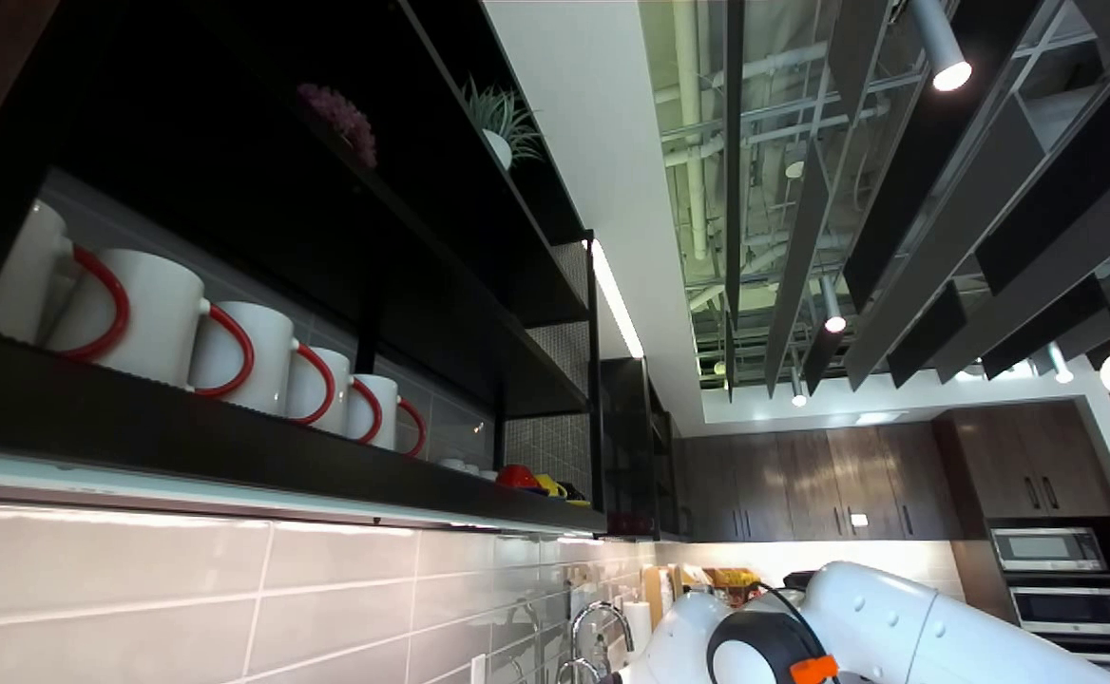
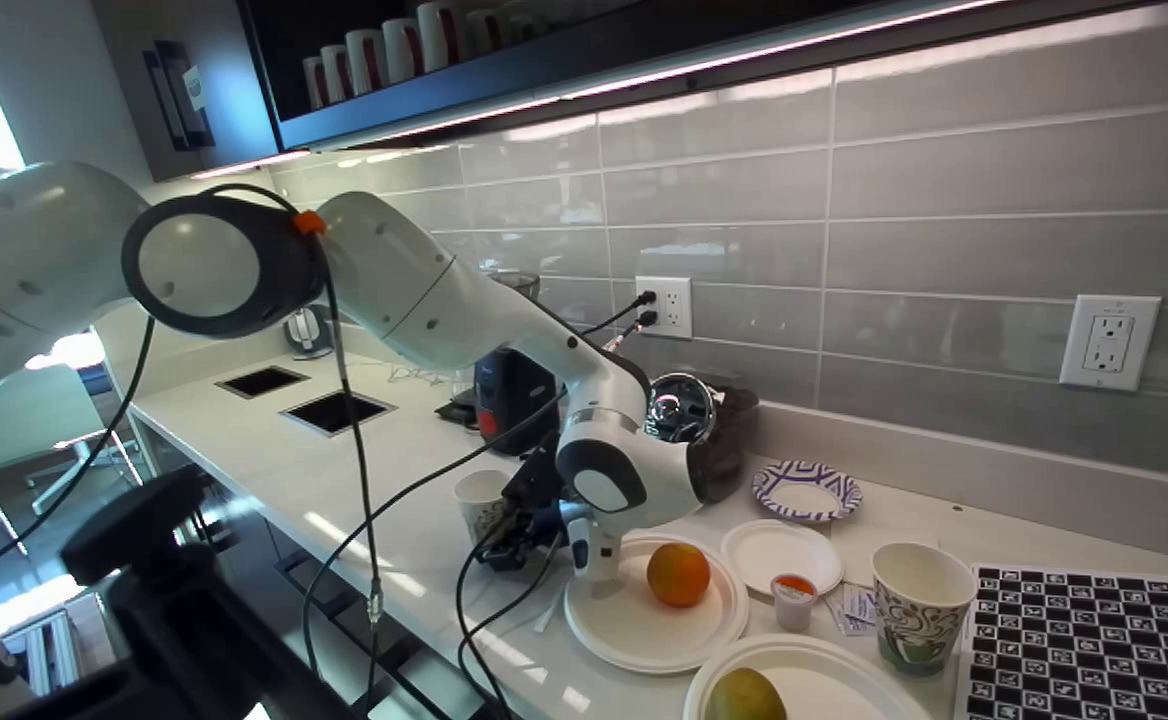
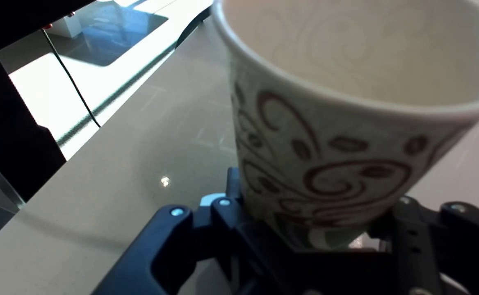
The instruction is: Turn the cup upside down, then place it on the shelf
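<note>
Here's the cup, a paper one with printed swirls, sitting between the fingers of the hand! The fingers stand apart by about the cup's lower width, one to each side; clamped on it or merely around it, I can't call that. Mouth up, clear as day, with its base tucked down at the hand, so no verdict on whether it's off the counter. The score, as I judge it: reach looks done, flip not yet, placing not yet. That leaves the turn-over, then the climb to the shelf, high on the wall and well apart from the hand.

Now the count, working outward! One cup at the hand, one second paper cup upright on the counter. White plates, three; blue-patterned plate, one. One orange on a plate, one green fruit on another, one small tub at the smallest plate's edge. One checkered board, two wall outlets. And up top, five red-handled mugs at least, the far end too dim to settle, plus two plants on tiers above.
</note>
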You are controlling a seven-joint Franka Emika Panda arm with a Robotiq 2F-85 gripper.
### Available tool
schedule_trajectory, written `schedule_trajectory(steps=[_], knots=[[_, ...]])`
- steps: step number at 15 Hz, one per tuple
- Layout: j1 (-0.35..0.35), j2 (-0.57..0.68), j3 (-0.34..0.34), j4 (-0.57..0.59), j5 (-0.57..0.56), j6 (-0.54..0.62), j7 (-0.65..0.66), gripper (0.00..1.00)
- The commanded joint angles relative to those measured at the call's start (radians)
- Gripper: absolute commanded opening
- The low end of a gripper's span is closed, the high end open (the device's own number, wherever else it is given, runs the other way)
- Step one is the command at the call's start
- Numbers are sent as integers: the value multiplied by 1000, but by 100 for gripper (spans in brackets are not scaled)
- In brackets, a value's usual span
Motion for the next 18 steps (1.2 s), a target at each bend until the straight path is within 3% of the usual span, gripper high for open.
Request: schedule_trajectory(steps=[1,6,11,18], knots=[[7,-39,-6,-27,-12,31,-15,40],[37,-136,-33,-122,-28,132,-28,40],[102,-294,-53,-307,-79,274,-61,40],[192,-581,-60,-635,-150,614,-65,40]])
